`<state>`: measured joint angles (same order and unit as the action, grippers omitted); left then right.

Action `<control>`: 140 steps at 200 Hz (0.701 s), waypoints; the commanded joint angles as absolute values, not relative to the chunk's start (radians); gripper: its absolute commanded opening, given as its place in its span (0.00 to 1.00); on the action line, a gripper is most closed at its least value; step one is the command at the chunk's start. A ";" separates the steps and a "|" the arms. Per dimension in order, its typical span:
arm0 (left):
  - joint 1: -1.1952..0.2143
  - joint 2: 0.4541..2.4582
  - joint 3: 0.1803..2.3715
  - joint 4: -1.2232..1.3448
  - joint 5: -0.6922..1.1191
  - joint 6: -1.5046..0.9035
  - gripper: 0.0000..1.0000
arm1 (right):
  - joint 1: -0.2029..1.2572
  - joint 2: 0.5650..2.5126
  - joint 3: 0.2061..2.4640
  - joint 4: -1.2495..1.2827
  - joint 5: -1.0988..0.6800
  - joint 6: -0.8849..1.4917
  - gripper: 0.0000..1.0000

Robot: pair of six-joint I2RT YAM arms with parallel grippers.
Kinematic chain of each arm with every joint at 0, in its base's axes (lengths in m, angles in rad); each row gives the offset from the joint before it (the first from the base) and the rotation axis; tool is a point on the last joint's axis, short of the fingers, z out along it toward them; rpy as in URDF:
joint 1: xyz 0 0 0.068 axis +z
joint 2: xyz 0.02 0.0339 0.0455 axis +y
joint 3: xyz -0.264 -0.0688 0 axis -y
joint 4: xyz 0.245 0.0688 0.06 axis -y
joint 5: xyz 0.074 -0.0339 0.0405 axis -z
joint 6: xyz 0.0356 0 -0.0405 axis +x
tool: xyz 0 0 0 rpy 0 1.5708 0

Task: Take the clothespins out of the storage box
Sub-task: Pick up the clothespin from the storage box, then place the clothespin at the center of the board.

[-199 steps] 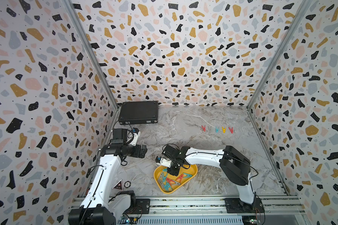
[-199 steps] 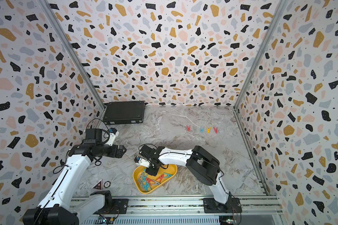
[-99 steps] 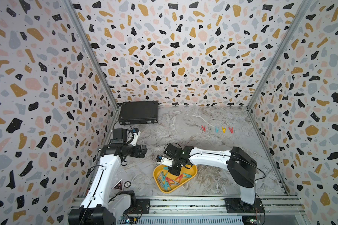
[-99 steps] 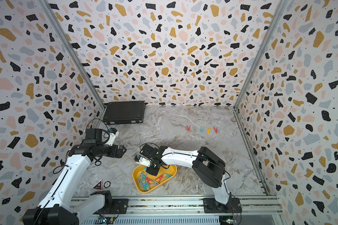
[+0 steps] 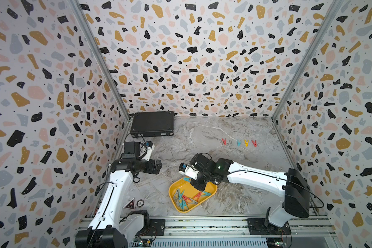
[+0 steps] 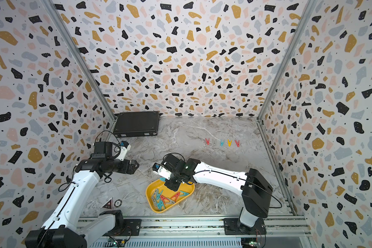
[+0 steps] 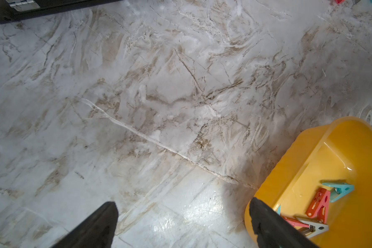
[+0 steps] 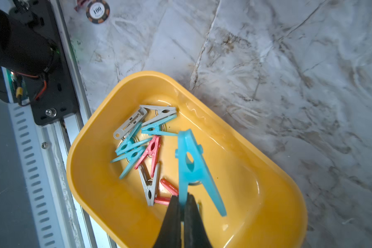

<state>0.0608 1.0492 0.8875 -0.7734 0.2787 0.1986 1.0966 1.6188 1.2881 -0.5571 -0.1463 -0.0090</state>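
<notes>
Right gripper (image 8: 182, 198), pressed together on one leg of a teal clothespin (image 8: 190, 169), over the yellow storage box (image 8: 90, 137) near the front edge of the tabletop (image 5: 191, 137). Other clothespins (image 8: 142, 146) lie inside the box. A row of five clothespins (image 5: 238, 142) lies toward the back right corner. Left gripper (image 7: 183, 204), spread, hangs beside the box.

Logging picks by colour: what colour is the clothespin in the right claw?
Teal. The clothespin shows best in the right wrist view.
</notes>
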 commanded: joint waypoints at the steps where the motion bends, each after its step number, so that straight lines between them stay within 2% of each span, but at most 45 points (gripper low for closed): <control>1: 0.064 1.039 0.882 -0.753 0.285 0.201 1.00 | 1.021 1.551 1.271 -0.586 -0.100 0.072 0.00; 52: 0.064 1.037 0.881 -0.753 0.285 0.201 1.00 | 0.827 1.509 1.246 -0.611 0.025 0.239 0.00; 103: 0.064 1.033 0.881 -0.753 0.284 0.201 1.00 | 0.580 1.601 1.229 -0.624 -0.089 0.451 0.00; 140: 0.064 1.031 0.881 -0.754 0.287 0.202 1.00 | 0.469 1.709 1.213 -0.563 -0.165 0.540 0.00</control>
<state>0.0608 1.0489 0.8875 -0.7734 0.2787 0.1982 0.5056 1.6699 1.2362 -0.5770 -0.1020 0.4385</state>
